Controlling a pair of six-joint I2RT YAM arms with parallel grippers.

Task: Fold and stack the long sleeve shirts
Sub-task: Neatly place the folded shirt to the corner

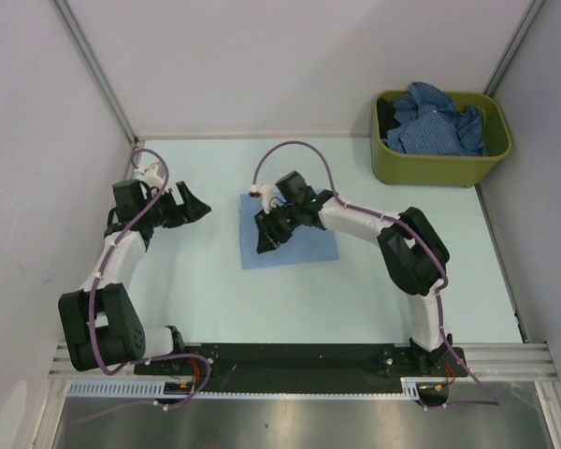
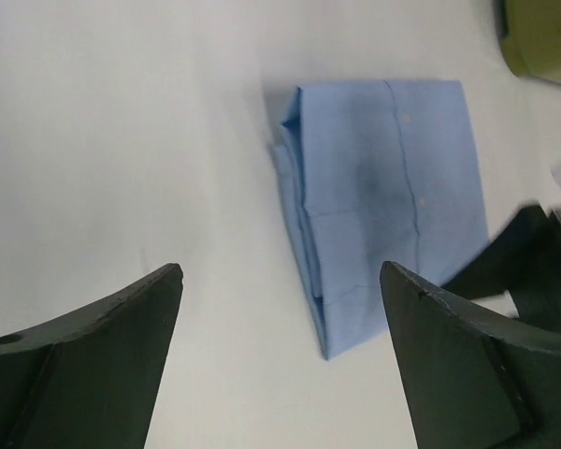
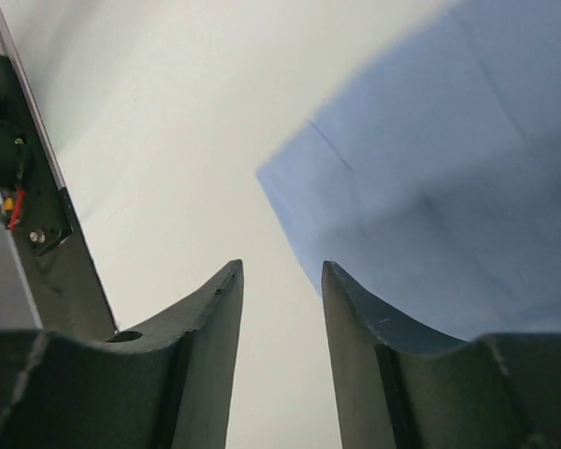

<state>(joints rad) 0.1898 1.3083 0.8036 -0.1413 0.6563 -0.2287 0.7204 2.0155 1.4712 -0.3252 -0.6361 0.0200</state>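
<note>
An olive plastic bin (image 1: pixel 439 170) sits in the far right corner of the table (image 1: pixel 215 290), smooth-walled with rounded corners. It is heaped with dark shirts (image 1: pixel 439 126), crumpled, finely patterned blue cloth rising over its rim. It is well apart from both arms and blocks nothing.

In the middle of the pale, matte table lies the plain light blue shirt (image 1: pixel 309 248), folded into a flat rectangle. A stitched seam and small white buttons run down it, and its layers show along the left edge, as the left wrist view makes plain.

The right arm reaches over the shirt and hides its upper left part from above. The right gripper (image 1: pixel 265 238) hangs at the shirt's left edge, its dark curved jaws a narrow gap apart with only bare table showing between them. A purple cable (image 1: pixel 299 148) loops above that arm.

The left gripper (image 1: pixel 196 208) is off to the left over bare table, jaws wide apart and holding nothing, with the shirt ahead of it
</note>
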